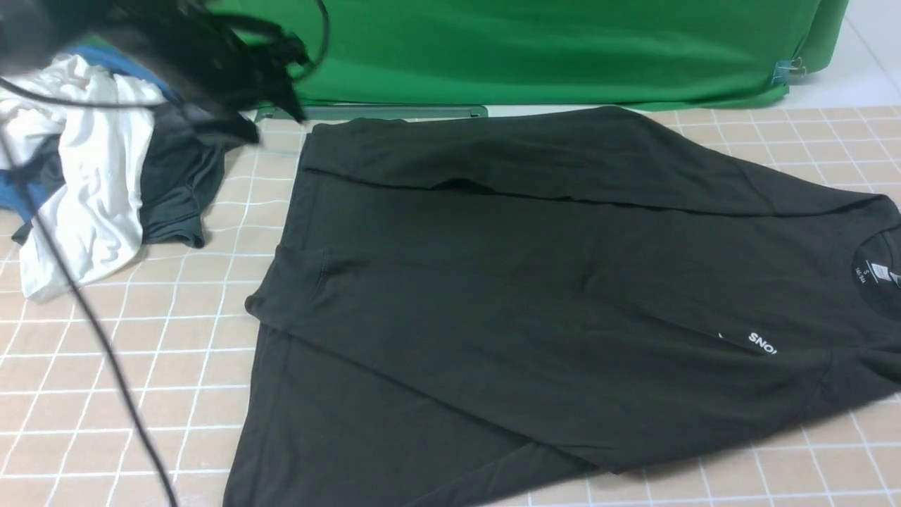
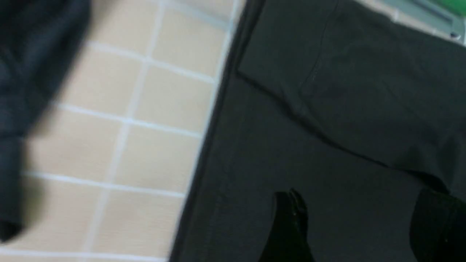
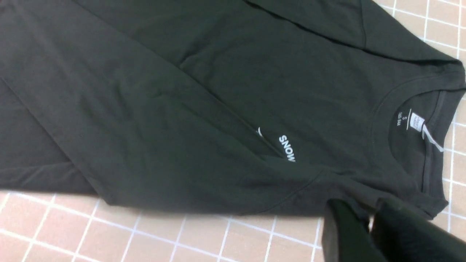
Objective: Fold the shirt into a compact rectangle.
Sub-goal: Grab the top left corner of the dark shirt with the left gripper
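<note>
Showing right tool [image 3: 371, 227] at shirt [image 3: 182, 91] edge | right wrist only

Beige mat [image 1: 176, 338] w/ white grid lines. Green cloth [image 1: 549, 49] hangs across far edge, clip [image 1: 783, 70] at its right end. White floor [image 1: 869, 67] beyond, far right. Even light.

bare tiled mat [image 1: 190, 366] lies open left of the shirt [image 1: 535, 282]; clothes pile [image 1: 105, 176] crowds the far-left corner.

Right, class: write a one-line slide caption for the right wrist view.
Black shirt part-folded on the gridded table, neck label showing, right pincer at the edge near its collar.
</note>
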